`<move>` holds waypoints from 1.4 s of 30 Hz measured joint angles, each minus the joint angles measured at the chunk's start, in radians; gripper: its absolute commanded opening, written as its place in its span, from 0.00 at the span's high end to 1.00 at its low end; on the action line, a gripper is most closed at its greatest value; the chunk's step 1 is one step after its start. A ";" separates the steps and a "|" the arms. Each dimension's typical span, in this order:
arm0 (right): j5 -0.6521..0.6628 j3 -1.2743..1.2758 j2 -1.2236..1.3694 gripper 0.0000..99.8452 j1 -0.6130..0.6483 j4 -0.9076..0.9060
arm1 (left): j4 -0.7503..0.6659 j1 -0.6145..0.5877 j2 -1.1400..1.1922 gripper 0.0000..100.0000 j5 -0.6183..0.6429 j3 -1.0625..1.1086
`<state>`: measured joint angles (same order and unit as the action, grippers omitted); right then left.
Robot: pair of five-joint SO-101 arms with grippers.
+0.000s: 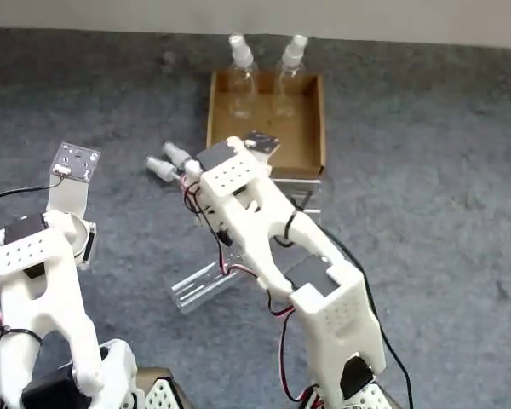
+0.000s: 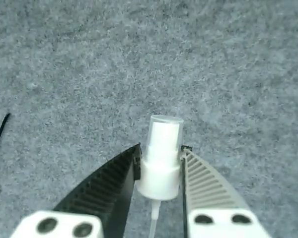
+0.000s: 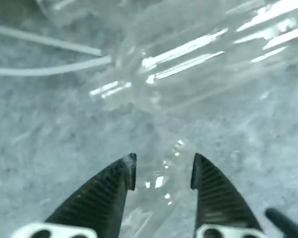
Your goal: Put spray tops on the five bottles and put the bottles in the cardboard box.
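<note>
Grips a spray top (image 2: 160,166) by its collar in the left claw (image 2: 160,151), clamped from both sides. Probably takes the collar because that leaves nozzle and tube free for seating on a bottle neck. Carries the top's long axis along the claw's own line: capped nozzle out past the tips, thin dip tube back toward the palm. Hangs over bare grey tabletop (image 2: 228,59), with nothing else near the tips. Sets the right claw (image 3: 162,171) low over a clear bottle (image 3: 156,193) lying directly under and ahead of it; cannot tell whether it grips or not. Judged as the step of bringing a bare bottle to the held top. Beyond the right claw: cardboard box (image 1: 311,136) with two capped bottles (image 1: 241,85) upright at its far wall. Just beside that claw: two loose spray tops (image 1: 165,162) flat on the tabletop. Behind it, back along the arm: another bare bottle (image 1: 203,285) on its side.
</note>
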<state>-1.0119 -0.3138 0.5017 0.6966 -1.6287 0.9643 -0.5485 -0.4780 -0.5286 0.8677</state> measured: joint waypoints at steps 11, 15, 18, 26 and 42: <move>0.071 0.083 0.000 0.93 -0.025 0.055 | 0.000 0.000 0.000 0.99 0.000 0.000; 0.072 0.089 0.000 0.93 -0.031 0.060 | 0.000 0.000 0.000 0.99 0.000 0.000; 0.081 0.089 0.000 0.93 -0.043 0.060 | 0.000 0.000 0.000 0.99 0.000 0.000; 0.158 0.052 -0.006 0.93 -0.103 0.060 | 0.000 0.000 0.000 0.99 0.000 0.000; 0.166 0.043 -0.284 0.79 0.117 0.017 | 0.000 0.000 0.000 0.99 0.000 0.000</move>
<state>-0.8462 -0.2708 0.2179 0.8132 -1.6118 0.9643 -0.5485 -0.4780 -0.5286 0.8677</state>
